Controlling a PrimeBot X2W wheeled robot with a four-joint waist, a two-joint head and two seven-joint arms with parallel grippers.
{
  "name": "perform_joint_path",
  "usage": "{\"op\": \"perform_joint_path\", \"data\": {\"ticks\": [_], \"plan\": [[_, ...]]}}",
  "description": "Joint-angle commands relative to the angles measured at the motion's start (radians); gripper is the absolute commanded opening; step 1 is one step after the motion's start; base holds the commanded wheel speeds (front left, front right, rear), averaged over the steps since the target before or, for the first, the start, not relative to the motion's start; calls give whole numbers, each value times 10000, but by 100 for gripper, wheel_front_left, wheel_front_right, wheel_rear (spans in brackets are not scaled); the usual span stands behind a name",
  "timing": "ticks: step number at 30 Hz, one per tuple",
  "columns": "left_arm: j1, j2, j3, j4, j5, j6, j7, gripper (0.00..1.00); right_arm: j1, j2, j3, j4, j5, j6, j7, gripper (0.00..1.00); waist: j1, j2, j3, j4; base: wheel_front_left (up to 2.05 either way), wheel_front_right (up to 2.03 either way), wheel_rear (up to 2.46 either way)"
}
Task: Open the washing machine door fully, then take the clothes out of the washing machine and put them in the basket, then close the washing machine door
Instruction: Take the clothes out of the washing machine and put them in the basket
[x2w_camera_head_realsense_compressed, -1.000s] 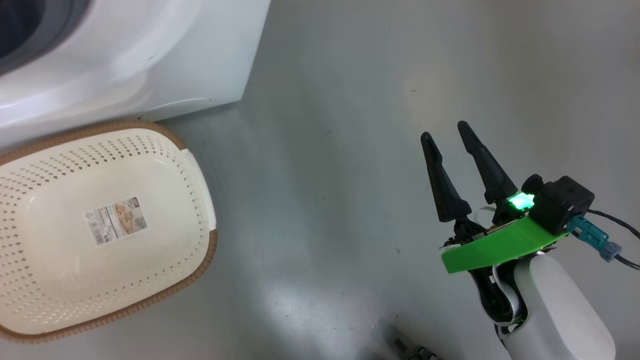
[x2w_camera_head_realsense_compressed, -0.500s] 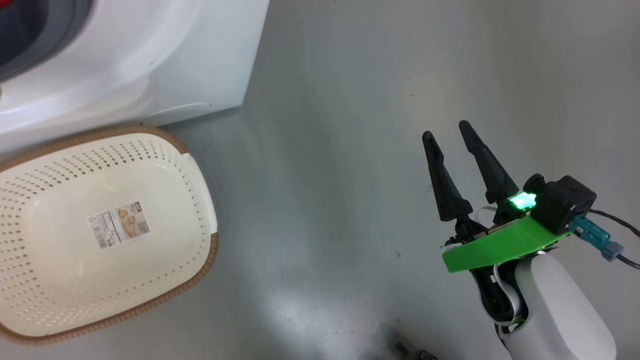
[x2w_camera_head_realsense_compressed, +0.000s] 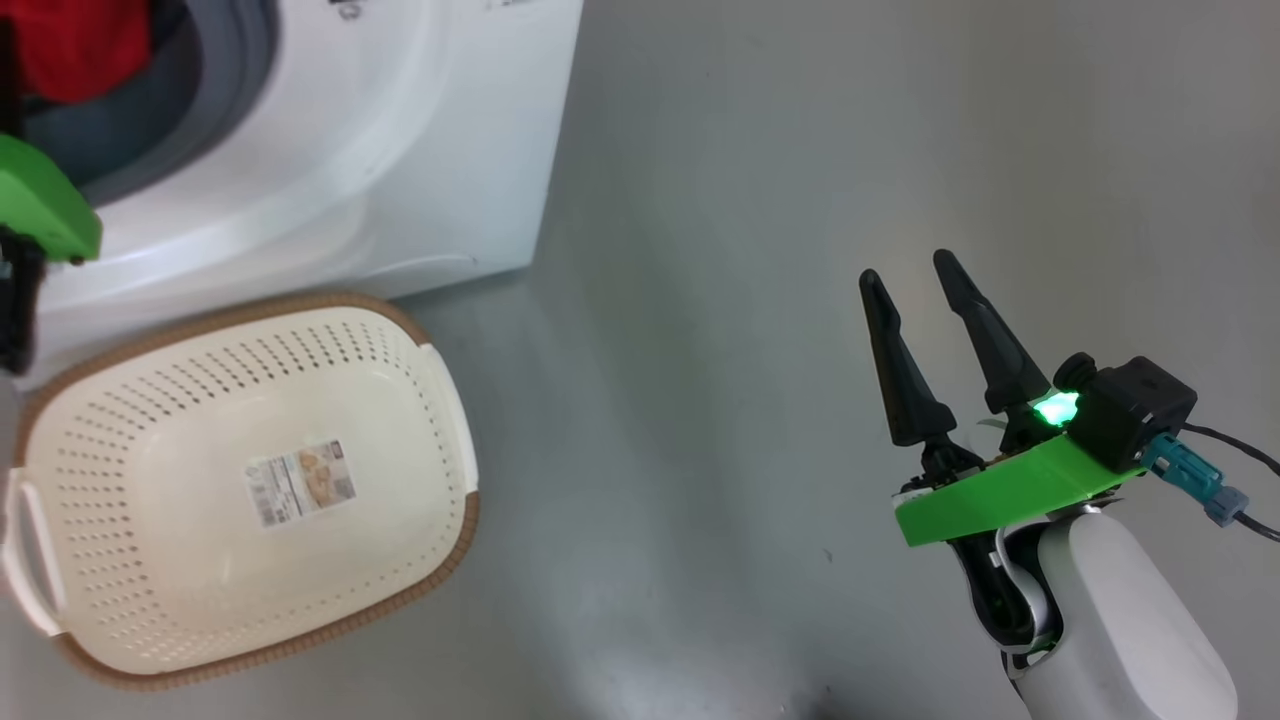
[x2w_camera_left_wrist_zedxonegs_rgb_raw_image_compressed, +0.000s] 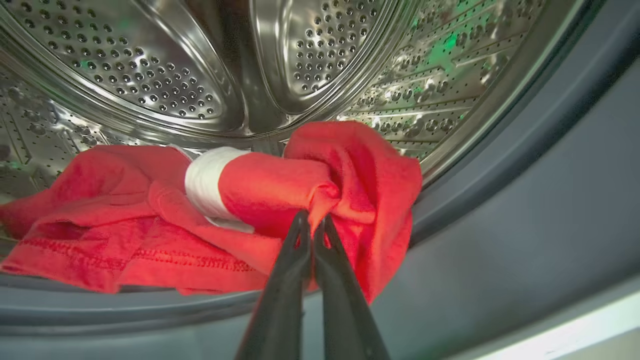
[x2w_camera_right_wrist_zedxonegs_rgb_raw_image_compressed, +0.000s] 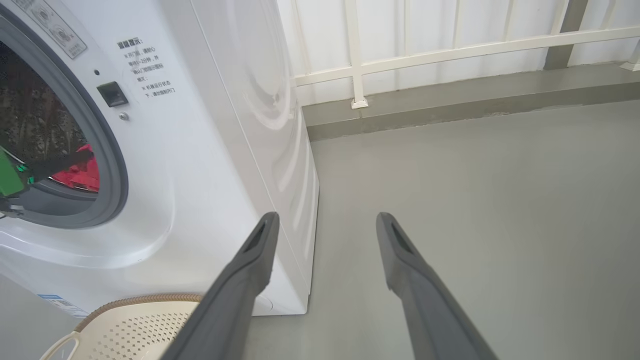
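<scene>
Inside the washing machine's (x2w_camera_right_wrist_zedxonegs_rgb_raw_image_compressed: 210, 165) perforated steel drum (x2w_camera_left_wrist_zedxonegs_rgb_raw_image_compressed: 165, 75), my left gripper (x2w_camera_left_wrist_zedxonegs_rgb_raw_image_compressed: 311, 220) is shut on a fold of the red clothes (x2w_camera_left_wrist_zedxonegs_rgb_raw_image_compressed: 280, 185), which lie heaped at the drum's front over the grey gasket (x2w_camera_left_wrist_zedxonegs_rgb_raw_image_compressed: 525, 190). The head view catches the clothes (x2w_camera_head_realsense_compressed: 85, 45) in the opening, above my left wrist's green bracket (x2w_camera_head_realsense_compressed: 40, 205). On the floor in front of the machine (x2w_camera_head_realsense_compressed: 400, 150) stands the cream basket (x2w_camera_head_realsense_compressed: 440, 560), holding nothing. My right gripper (x2w_camera_head_realsense_compressed: 906, 268) hangs open over the floor, well to the right. The washing machine door is out of view.
Grey floor (x2w_camera_right_wrist_zedxonegs_rgb_raw_image_compressed: 475, 175) stretches right of the machine. In the right wrist view, between my right gripper's (x2w_camera_right_wrist_zedxonegs_rgb_raw_image_compressed: 326, 217) spread fingers, a raised kerb (x2w_camera_right_wrist_zedxonegs_rgb_raw_image_compressed: 450, 100) and a white railing (x2w_camera_right_wrist_zedxonegs_rgb_raw_image_compressed: 450, 50) close off the back. A corner of the basket (x2w_camera_right_wrist_zedxonegs_rgb_raw_image_compressed: 135, 325) shows below the machine.
The head view has shifted slightly, showing more of the drum opening and the red clothes, and my left wrist's green bracket has come into view. My left gripper has shut. The right gripper has risen slightly.
</scene>
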Motion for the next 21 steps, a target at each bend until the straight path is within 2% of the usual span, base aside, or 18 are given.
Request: {"op": "perform_joint_path", "data": {"ticks": [1, 9, 15, 21], "plan": [[36, 423, 267, -307, -53, 10, -114, 0, 233, 5, 125, -188, -113, 62, -65, 100, 0, 0, -317, 199, 0, 0, 0], [2189, 309, 2164, -2880, 78, 10, -120, 0, 654, 5, -203, -105, -308, 62, -65, 100, 0, 0, -1201, 491, 0, 0, 0], [3768, -189, 3702, -4530, 791, 9, -121, 0, 971, -11, -503, -99, -366, 62, -65, 100, 0, 0, -1716, 716, 0, 0, 0], [5023, -762, 4727, -6073, 1533, 9, -121, 0, 1198, -99, -722, -113, -367, 62, -65, 100, 0, 0, -2016, 952, 0, 0, 0]]}}
